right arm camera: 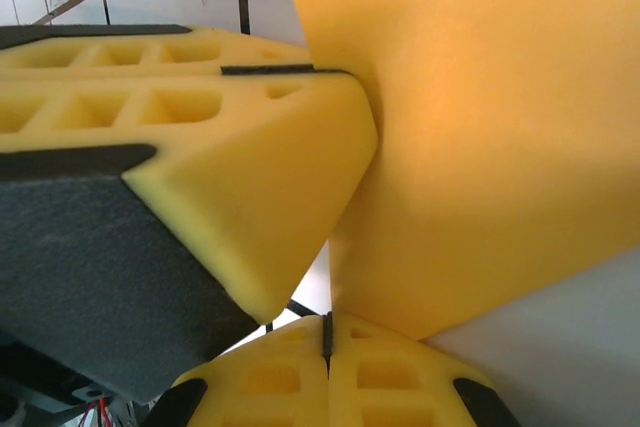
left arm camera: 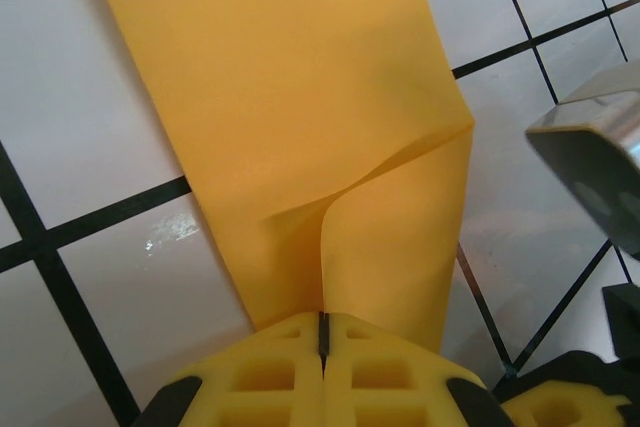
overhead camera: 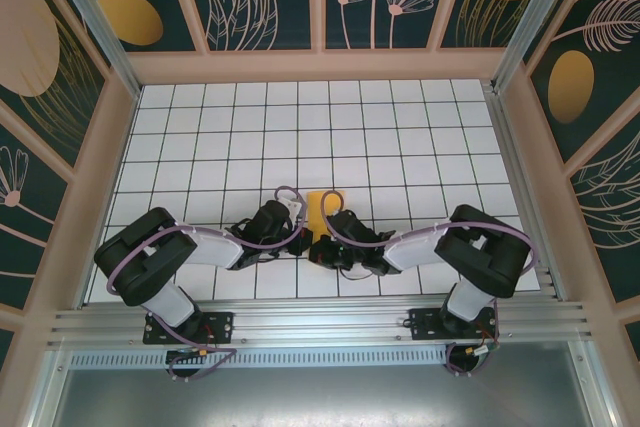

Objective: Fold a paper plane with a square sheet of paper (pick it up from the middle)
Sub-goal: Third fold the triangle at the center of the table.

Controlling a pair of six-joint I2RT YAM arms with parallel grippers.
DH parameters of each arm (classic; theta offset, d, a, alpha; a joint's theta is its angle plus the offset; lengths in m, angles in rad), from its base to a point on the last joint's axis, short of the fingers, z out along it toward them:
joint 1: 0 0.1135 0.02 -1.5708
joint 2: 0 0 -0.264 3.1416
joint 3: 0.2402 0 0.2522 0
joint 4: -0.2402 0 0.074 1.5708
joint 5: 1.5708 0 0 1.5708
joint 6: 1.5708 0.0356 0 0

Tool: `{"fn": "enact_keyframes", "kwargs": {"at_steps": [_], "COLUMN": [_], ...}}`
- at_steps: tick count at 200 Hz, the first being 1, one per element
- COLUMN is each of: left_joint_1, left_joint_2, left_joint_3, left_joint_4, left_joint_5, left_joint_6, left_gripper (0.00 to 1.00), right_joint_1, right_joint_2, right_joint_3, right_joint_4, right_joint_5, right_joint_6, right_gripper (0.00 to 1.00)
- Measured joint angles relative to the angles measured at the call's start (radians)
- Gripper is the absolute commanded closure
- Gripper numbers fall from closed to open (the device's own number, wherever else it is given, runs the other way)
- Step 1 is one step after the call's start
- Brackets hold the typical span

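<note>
My left gripper (left arm camera: pixel 322 345) and right gripper (right arm camera: pixel 327 345) are both clamped shut on the near edge of the thin orange-yellow square sheet of paper (left arm camera: pixel 290 97), which curls above the white grid-tiled table (overhead camera: pixel 400 127) between my 2 arms, so I'd move them evenly for a straight crease.

The left gripper (left arm camera: pixel 323 347) has its two yellow fingers pressed together at the bottom edge, pinching the near end of the square sheet of paper (left arm camera: pixel 290 97). The orange-yellow sheet runs up as a broad strip, one flap curling over near the fingers, above the white gridded table (left arm camera: pixel 90 127); a shiny grey part of the right gripper sits at right
</note>
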Motion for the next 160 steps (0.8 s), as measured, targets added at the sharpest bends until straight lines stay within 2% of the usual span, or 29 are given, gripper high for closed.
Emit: {"fn": "enact_keyframes", "kwargs": {"at_steps": [19, 36, 66, 121, 160], "left_joint_1": [0.000, 0.000, 0.000, 0.000, 0.000], "left_joint_2": [0.000, 0.000, 0.002, 0.008, 0.009], "left_joint_3": [0.005, 0.010, 0.021, 0.029, 0.031], "left_joint_4": [-0.009, -0.018, -0.034, -0.040, -0.042], "left_joint_5": [0.000, 0.000, -0.002, -0.003, -0.003], "left_joint_6": [0.000, 0.000, 0.000, 0.001, 0.006], "left_gripper": [1.00, 1.00, 1.00, 1.00, 1.00], "right_joint_1": [-0.030, -0.101, -0.205, -0.211, -0.215], "right_joint_2": [-0.072, -0.134, -0.139, -0.001, 0.006], "right_joint_3": [0.000, 0.000, 0.000, 0.017, 0.043], "right_joint_4": [-0.062, -0.076, -0.075, -0.066, -0.093], "right_joint_5": [0.022, 0.024, -0.002, -0.040, -0.041], "right_joint_6": [-0.023, -0.047, -0.085, -0.121, -0.139], "right_gripper": [0.97, 0.97, 0.97, 0.97, 0.97]}}
